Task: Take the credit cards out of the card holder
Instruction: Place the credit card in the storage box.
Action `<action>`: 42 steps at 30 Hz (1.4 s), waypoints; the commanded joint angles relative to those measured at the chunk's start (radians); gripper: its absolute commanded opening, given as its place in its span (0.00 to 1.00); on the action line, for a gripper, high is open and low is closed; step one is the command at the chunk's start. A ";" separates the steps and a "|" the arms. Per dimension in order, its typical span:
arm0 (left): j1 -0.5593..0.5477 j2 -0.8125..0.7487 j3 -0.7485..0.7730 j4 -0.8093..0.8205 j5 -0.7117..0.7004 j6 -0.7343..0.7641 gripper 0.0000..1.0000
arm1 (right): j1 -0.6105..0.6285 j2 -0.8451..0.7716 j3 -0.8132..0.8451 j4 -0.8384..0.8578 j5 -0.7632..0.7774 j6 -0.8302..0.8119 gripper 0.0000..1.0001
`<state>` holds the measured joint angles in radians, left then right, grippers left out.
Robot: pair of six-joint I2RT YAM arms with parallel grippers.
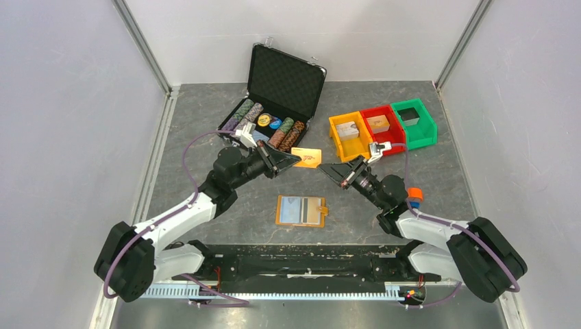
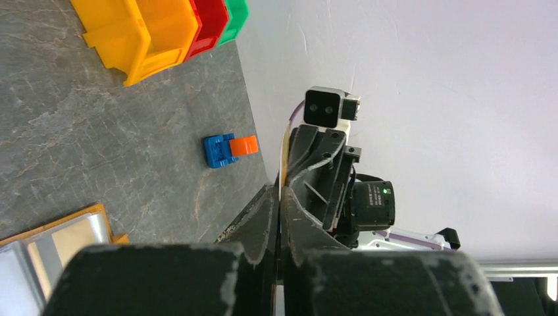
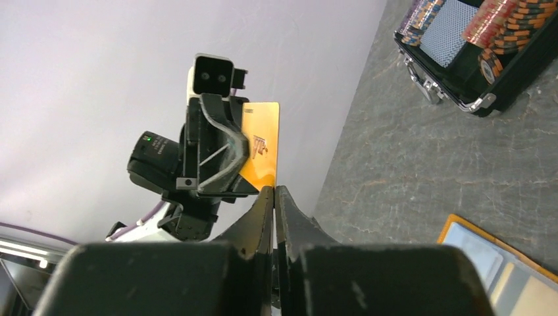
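Over the worktop (image 1: pixel 205 116), the left gripper (image 1: pixel 294 160) is pinching an orange card (image 3: pixel 262 141), edge-on in its own view. The right gripper (image 3: pixel 274 191) is sitting closed, empty.

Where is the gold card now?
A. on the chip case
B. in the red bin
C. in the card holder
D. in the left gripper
D: the left gripper is shut on the gold card and holds it in the air.

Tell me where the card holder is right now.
Top view: the card holder lies open on the table at the centre, nearer the arm bases than the left pincer and right pincer.
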<state>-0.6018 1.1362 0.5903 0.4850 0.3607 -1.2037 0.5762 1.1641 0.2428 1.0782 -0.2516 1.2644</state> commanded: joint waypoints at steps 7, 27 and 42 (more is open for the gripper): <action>-0.007 0.009 0.021 -0.030 0.008 0.008 0.45 | -0.088 -0.029 0.073 0.029 -0.041 -0.036 0.00; 0.007 -0.073 0.286 -0.885 -0.184 0.606 1.00 | -0.645 0.133 0.741 -1.042 -0.447 -0.803 0.00; 0.022 -0.095 0.361 -1.184 -0.513 0.832 1.00 | -0.802 0.491 1.078 -1.408 -0.377 -1.119 0.00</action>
<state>-0.5884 1.0561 0.8959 -0.6231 -0.0368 -0.4736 -0.2279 1.5906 1.2064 -0.2234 -0.6598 0.2794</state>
